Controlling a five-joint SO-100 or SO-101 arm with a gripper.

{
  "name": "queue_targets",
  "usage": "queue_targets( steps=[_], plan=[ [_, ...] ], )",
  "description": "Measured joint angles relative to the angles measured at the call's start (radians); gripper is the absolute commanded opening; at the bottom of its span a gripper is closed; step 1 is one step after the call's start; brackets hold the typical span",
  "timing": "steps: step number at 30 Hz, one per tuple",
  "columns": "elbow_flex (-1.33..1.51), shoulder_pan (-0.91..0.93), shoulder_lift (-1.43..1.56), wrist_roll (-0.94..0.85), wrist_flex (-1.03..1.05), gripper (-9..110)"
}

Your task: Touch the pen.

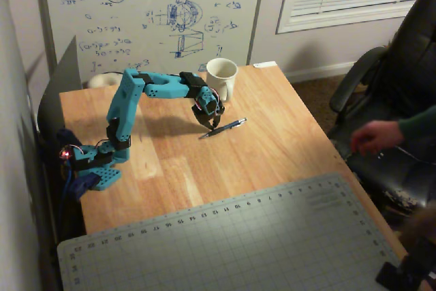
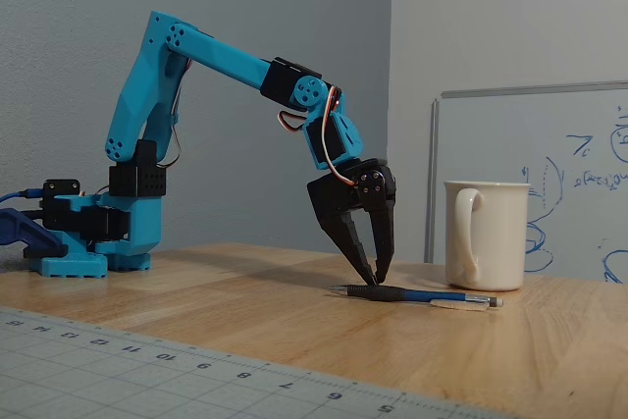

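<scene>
A light wooden table [image 1: 286, 141] with a butcher-block grain carries everything. Along its near edge in the overhead view lies a grey-green cutting mat [image 1: 225, 243] printed with a grid and ruler numbers, and the fixed view shows the mat's ruled border [image 2: 147, 365] in the foreground. The blue arm's base [image 1: 95, 168] stands on the table's left side in the overhead view. A cream mug [image 1: 222, 76] stands upright near the far edge, handle facing the fixed camera. The pen [image 1: 225, 128] lies flat on the bare wood, just in front of the mug and apart from it, well clear of the mat.
</scene>
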Motion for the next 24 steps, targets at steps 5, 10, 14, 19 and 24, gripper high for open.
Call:
queue_targets(
  steps=[5,10,14,19,24],
  plan=[
    [0.333,-0.032,0.201,0.018,0.155,1],
    [1.0,-0.038,0.796,0.018,0.407,1],
    [1.259,-0.037,1.379,0.015,0.422,1],
    [1.427,-0.035,1.968,0.015,0.439,1],
    [1.447,-0.035,2.051,0.015,0.44,1]
  ],
)
